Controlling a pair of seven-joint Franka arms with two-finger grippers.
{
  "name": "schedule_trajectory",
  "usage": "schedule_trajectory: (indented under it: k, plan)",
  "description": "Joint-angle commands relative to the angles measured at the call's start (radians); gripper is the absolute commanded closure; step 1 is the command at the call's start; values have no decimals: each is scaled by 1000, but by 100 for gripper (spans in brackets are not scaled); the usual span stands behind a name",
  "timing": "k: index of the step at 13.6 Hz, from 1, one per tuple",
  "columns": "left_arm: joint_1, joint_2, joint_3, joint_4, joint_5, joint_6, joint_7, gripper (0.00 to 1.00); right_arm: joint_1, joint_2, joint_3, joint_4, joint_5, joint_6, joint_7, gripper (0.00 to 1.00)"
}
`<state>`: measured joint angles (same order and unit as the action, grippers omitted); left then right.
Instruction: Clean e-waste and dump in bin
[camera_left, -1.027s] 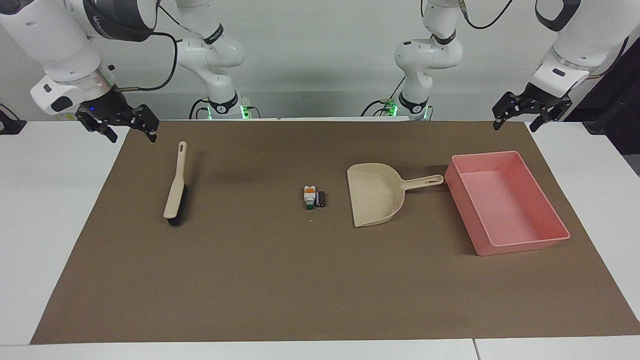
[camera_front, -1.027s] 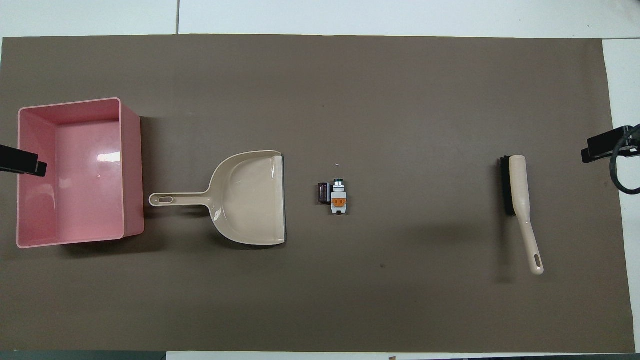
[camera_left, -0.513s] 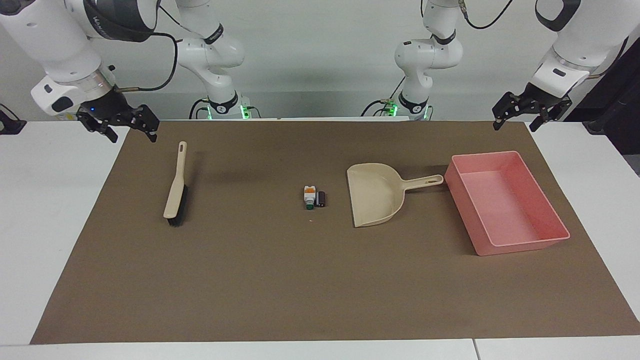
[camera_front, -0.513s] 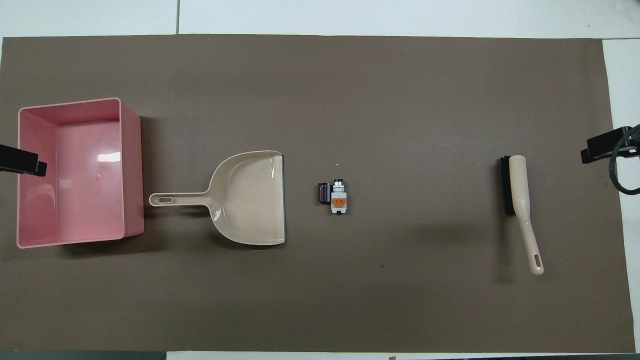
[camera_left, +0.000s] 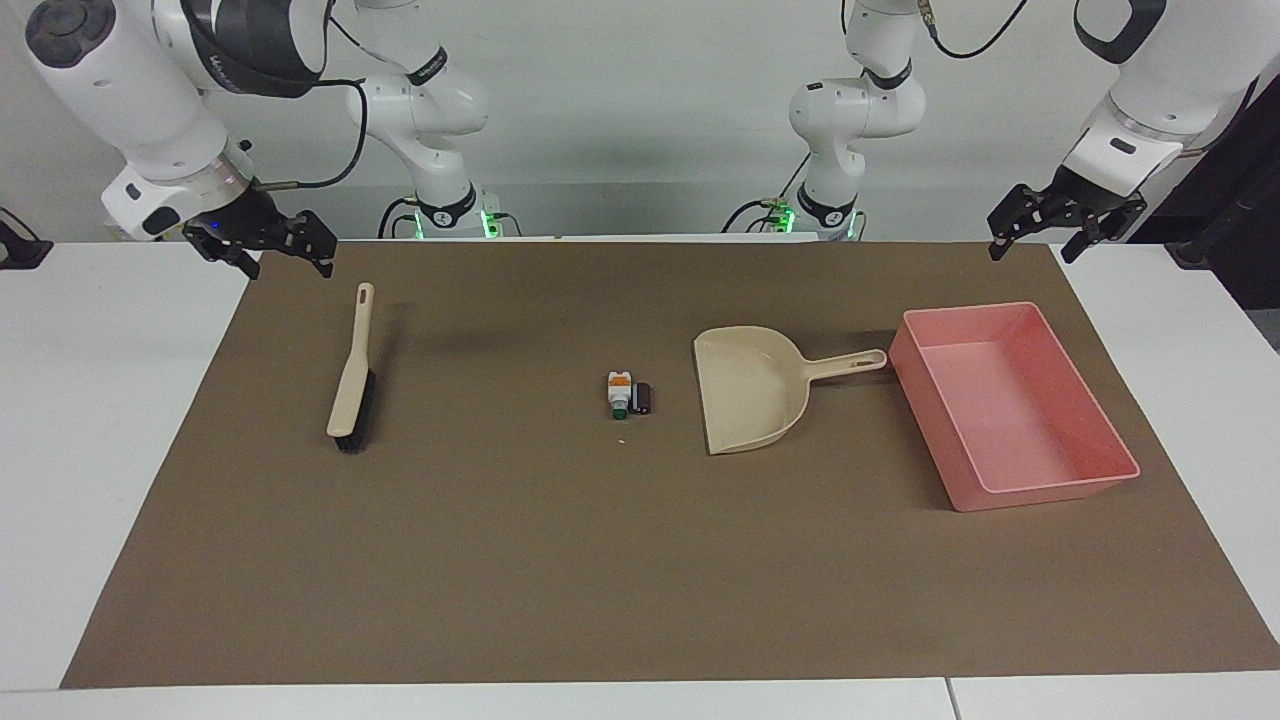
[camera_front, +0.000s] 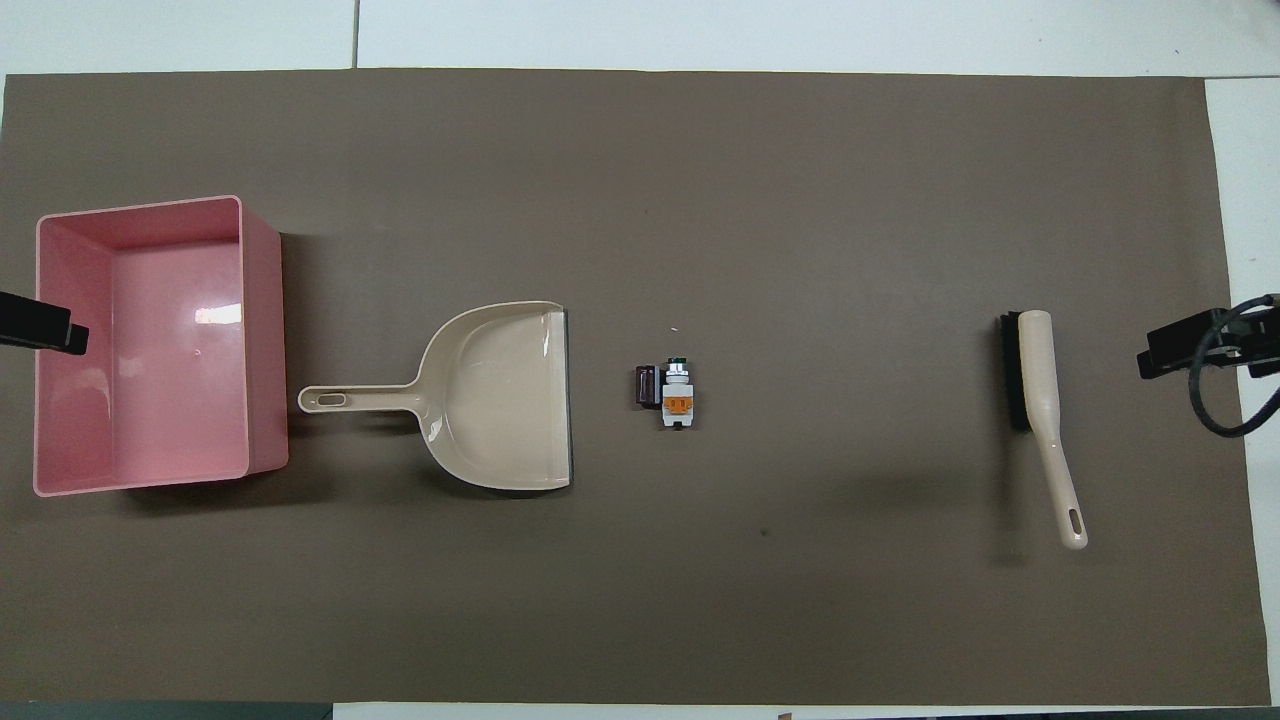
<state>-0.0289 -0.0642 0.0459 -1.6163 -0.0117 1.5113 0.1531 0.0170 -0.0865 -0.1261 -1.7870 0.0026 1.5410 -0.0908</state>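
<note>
The e-waste lies mid-mat: a small white block (camera_left: 619, 391) (camera_front: 677, 394) with orange and green marks, and a dark block (camera_left: 644, 398) (camera_front: 647, 386) touching it on the dustpan's side. The pink bin (camera_left: 1062, 489) (camera_front: 266, 340) stands empty at the left arm's end of the mat. My left gripper (camera_left: 1034, 244) hangs open and empty in the air above that end, close to the bin. My right gripper (camera_left: 268, 252) hangs open and empty over the middle of the mat's edge at the right arm's end, out to the side of the brush's head.
A beige dustpan (camera_left: 750, 390) (camera_front: 500, 395) lies between the e-waste and the bin, mouth toward the e-waste, handle toward the bin. A beige brush (camera_left: 350, 375) (camera_front: 1040, 400) with dark bristles lies toward the right arm's end. A tiny white crumb (camera_left: 622, 440) lies by the e-waste.
My right gripper has shifted inward over the mat toward the brush's handle. The left gripper has barely moved. Nothing on the mat has shifted.
</note>
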Motion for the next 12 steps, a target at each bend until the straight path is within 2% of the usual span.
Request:
schedule_trajectory:
  k: [1, 2, 4, 8, 11, 12]
  plan:
    - [9, -3, -6, -23, 13, 30, 124, 1, -5, -139, 0, -292, 20, 190, -15, 1]
    - [6, -8, -6, -24, 12, 38, 219, 1, -6, -175, 0, -396, 19, 258, -26, 1]
    - [-2, -12, -8, -40, 12, 49, 410, 1, -6, -180, 0, -489, 19, 319, -41, 1]
    - [-32, -78, -15, -201, 10, 219, 766, 1, -55, -161, -1, -604, 17, 453, -121, 1]
    - [-81, -80, -18, -263, 10, 251, 1099, 1, -95, -138, -1, -667, 17, 528, -158, 1]
    - [-121, -81, -18, -299, 10, 292, 1150, 1, -95, -136, -1, -675, 17, 540, -161, 1]
